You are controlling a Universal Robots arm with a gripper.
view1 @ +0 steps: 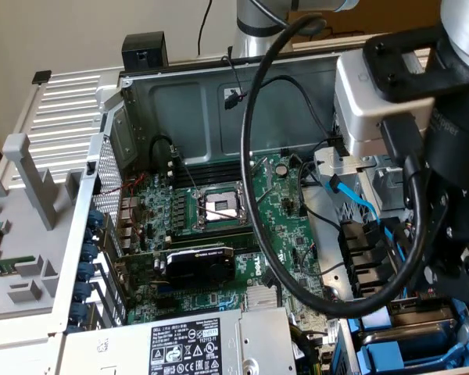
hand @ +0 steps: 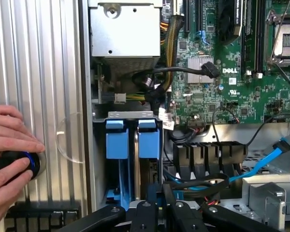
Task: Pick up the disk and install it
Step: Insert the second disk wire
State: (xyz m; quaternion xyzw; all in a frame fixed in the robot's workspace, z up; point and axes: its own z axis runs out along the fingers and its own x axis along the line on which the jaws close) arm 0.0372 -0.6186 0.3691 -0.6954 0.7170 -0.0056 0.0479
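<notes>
The open computer case (view1: 187,86) takes up most of the exterior view, its grey back wall across the upper middle of the frame. The arm (view1: 453,117) comes in over the case at the upper right, dark and bulky, and reaches down the right edge. A green motherboard (view1: 289,234) covers the case floor in the middle of the frame. The grey power supply (view1: 187,344), with its warning labels, sits at the lower middle. A thick black cable (view1: 254,195) loops from the top centre down to the lower right.

The disk (view1: 434,330) lies in the lower right corner of the exterior view, under the arm's end. Blue plastic frames it.

A black graphics card (view1: 199,266) lies across the board below the silver socket (view1: 221,205). A thin blue cable (view1: 352,199) runs down the right-hand bay.

In the wrist view, the black links of the pincer (hand: 159,212) point toward two blue blocks (hand: 115,140) with a silver edge between them. The blocks are just ahead of the pincer. I cannot tell whether they belong to the disk. I also cannot tell whether the pincer is apart, together or clamped on anything.

Beside the case, over a ribbed grey panel (hand: 38,72), a person's hand (hand: 9,145) holds a round black knob (hand: 14,164) with a blue ring.
</notes>
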